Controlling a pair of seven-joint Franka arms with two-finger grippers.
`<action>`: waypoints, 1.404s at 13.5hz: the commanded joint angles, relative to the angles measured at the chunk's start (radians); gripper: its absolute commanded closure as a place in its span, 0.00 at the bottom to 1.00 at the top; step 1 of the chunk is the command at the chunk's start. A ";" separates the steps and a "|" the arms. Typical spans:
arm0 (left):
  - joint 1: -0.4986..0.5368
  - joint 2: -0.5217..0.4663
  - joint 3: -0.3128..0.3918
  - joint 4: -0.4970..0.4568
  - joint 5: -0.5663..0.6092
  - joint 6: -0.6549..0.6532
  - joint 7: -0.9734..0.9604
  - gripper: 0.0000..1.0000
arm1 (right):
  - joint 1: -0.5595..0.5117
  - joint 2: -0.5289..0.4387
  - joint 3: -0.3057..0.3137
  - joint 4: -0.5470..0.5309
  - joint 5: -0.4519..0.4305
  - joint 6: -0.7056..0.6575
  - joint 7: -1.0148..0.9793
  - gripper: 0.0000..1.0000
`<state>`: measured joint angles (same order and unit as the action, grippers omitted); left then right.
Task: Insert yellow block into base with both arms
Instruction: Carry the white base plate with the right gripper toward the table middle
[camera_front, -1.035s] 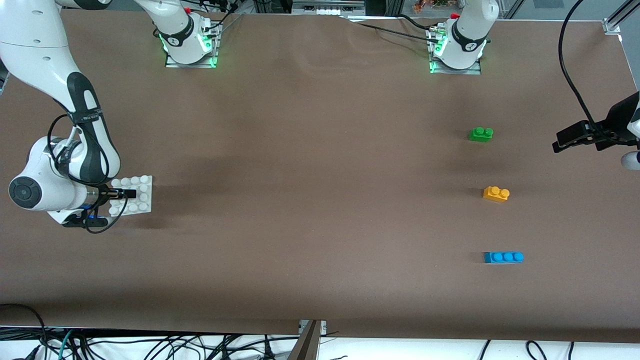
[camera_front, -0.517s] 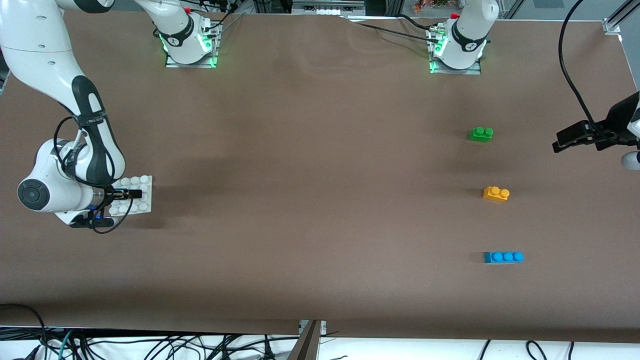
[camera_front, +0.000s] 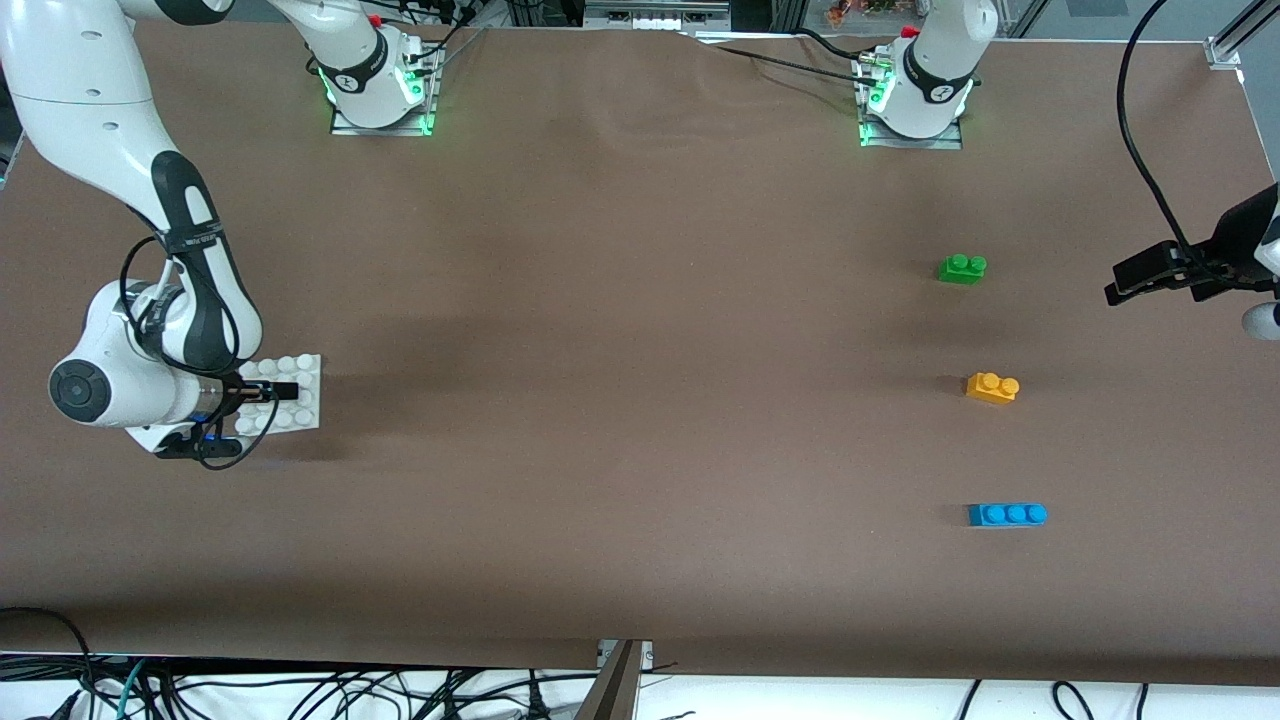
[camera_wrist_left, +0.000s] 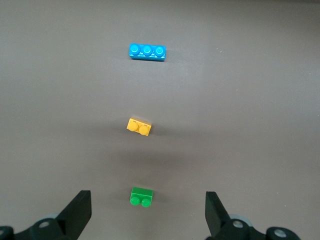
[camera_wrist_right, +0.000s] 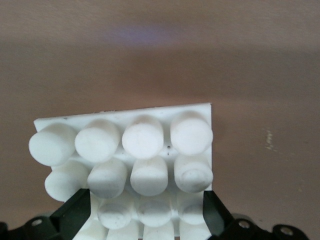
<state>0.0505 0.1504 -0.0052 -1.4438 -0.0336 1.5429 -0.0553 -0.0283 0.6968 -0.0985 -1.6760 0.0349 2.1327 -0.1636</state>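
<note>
right gripper (camera_front: 285, 391) hiding base (camera_front: 300, 385) edge

A flat white plastic base plate with rows of round studs (camera_wrist_right: 145, 160) lies on the brown table (camera_wrist_right: 260, 65), its edge at the right pincer's (camera_wrist_right: 142, 220) open black fingers (camera_wrist_right: 75, 212).

Wide bare brown table (camera_front: 620, 400) between both ends; passage there unobstructed. Toward left arm's end: green brick (camera_front: 962, 268), yellow block (camera_front: 992, 387), blue brick (camera_front: 1007, 514) in one row, well apart, open gaps on every side of each. Left gripper (camera_front: 1140, 278) over that table edge, fingers spread. Toward right arm's end: base (camera_front: 300, 385) with right gripper (camera_front: 283, 391) open at its edge.
</note>
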 joint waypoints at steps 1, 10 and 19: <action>0.003 -0.006 -0.006 0.011 -0.002 -0.012 -0.011 0.00 | 0.056 0.024 0.014 -0.008 0.034 0.033 0.073 0.00; 0.003 -0.006 -0.004 0.011 -0.002 -0.010 -0.009 0.00 | 0.255 0.030 0.016 0.007 0.115 0.053 0.137 0.00; 0.003 -0.006 0.001 0.011 -0.002 -0.010 -0.008 0.00 | 0.497 0.079 0.016 0.039 0.115 0.157 0.487 0.00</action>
<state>0.0513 0.1504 -0.0024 -1.4429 -0.0336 1.5429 -0.0553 0.4203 0.7134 -0.0877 -1.6680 0.1246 2.2510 0.2578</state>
